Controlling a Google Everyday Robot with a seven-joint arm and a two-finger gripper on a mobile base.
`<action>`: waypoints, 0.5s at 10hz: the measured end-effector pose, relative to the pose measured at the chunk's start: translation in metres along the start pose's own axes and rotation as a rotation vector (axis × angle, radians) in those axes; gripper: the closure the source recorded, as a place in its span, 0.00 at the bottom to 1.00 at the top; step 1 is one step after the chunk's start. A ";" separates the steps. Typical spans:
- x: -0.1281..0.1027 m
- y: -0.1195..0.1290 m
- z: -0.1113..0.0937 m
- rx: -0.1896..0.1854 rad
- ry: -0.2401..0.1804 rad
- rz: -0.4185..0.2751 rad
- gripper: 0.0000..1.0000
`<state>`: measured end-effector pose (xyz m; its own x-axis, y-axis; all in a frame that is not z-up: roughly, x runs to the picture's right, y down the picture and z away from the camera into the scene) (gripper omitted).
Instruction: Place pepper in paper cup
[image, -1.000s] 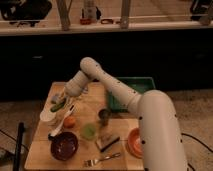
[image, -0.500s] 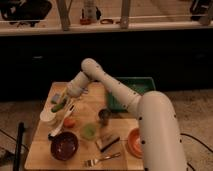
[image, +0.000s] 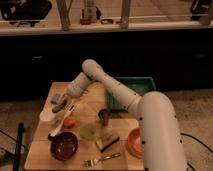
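The dark-green pepper (image: 58, 106) is held in the air over the left side of the wooden table (image: 120, 127), just above the white paper cup (image: 48, 117). My gripper (image: 66, 101) is well above the table at the pepper's right end, holding it. The white arm reaches it from the lower right over the table. The paper cup stands upright near the table's left edge, a little below and left of the gripper.
Below the gripper are a round orange fruit (image: 69, 121) and a white spoon (image: 61, 125). A translucent green cup (image: 89, 131), small metal cup (image: 104, 116), dark red bowl (image: 64, 145), orange plate (image: 134, 141), fork (image: 102, 159) and green tray (image: 134, 89) are also there.
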<state>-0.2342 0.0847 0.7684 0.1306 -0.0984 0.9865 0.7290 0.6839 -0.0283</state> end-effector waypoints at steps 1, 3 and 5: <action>-0.004 -0.007 0.007 -0.025 0.008 -0.010 1.00; -0.013 -0.018 0.016 -0.074 0.028 -0.027 1.00; -0.021 -0.026 0.024 -0.109 0.042 -0.047 1.00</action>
<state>-0.2721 0.0866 0.7518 0.1204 -0.1603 0.9797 0.8033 0.5956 -0.0013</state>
